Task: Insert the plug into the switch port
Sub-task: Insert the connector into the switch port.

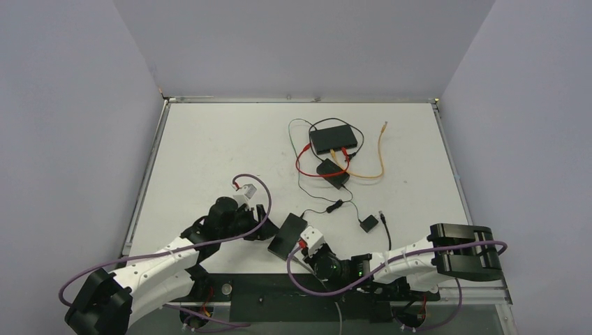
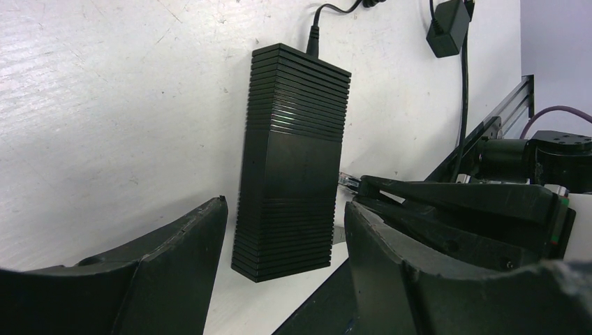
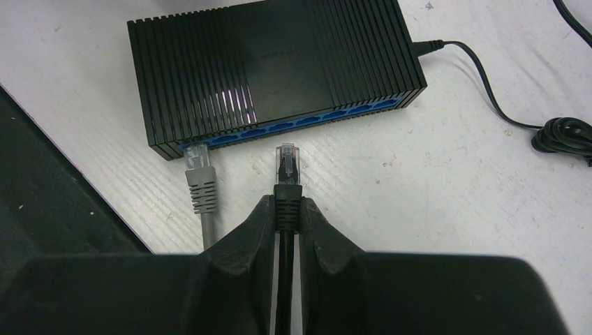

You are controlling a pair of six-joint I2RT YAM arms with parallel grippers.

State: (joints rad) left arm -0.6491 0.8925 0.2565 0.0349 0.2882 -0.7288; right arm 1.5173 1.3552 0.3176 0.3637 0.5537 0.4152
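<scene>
Soft, even light from overhead fills the top view: the white table is bright but not blown out, and shadows beneath the arms are faint and short. In the right wrist view the switch carries a pale patch of glare on its ribbed top and the plug is sharp, while the right fingers sink into near-black. In the left wrist view the left fingers look slightly soft, and straight edges splay toward the frame's borders

White bench sitting inside a plain booth
Pale grey walls are enclosing it; a metal rim is edging its far side.
</scene>
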